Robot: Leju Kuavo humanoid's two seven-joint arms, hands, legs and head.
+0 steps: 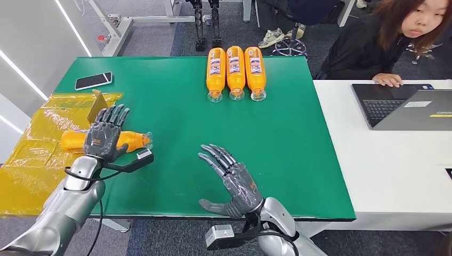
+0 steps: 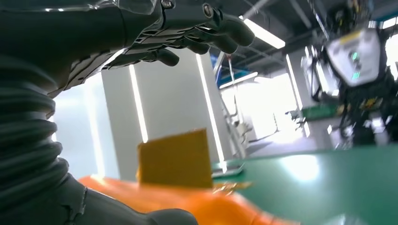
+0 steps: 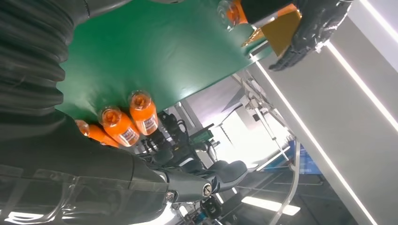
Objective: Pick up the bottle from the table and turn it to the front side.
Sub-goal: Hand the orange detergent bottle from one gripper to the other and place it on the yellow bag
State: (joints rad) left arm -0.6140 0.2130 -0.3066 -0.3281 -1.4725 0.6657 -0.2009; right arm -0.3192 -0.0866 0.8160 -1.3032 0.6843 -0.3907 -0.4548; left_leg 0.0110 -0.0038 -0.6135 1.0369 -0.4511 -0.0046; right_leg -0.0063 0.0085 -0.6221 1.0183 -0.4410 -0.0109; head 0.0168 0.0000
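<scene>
An orange bottle (image 1: 133, 141) lies on its side at the left of the green table (image 1: 288, 149), its clear cap pointing right and its far end on a yellow sheet (image 1: 29, 160). My left hand (image 1: 106, 133) hovers over the bottle's middle with fingers spread, not closed on it. In the left wrist view the fingers (image 2: 187, 33) stretch well above the orange bottle (image 2: 206, 208). My right hand (image 1: 230, 180) is open above the table's front middle, holding nothing. The right wrist view shows the right hand (image 3: 141, 183) and, far off, the left hand (image 3: 309, 28).
Three more orange bottles (image 1: 235, 72) lie side by side at the back centre, also seen as bottles (image 3: 123, 124). A phone (image 1: 94, 80) lies back left. A yellow card piece (image 1: 97, 105) stands by my left hand. A person (image 1: 373, 48) sits at a laptop (image 1: 405, 106) on the white table.
</scene>
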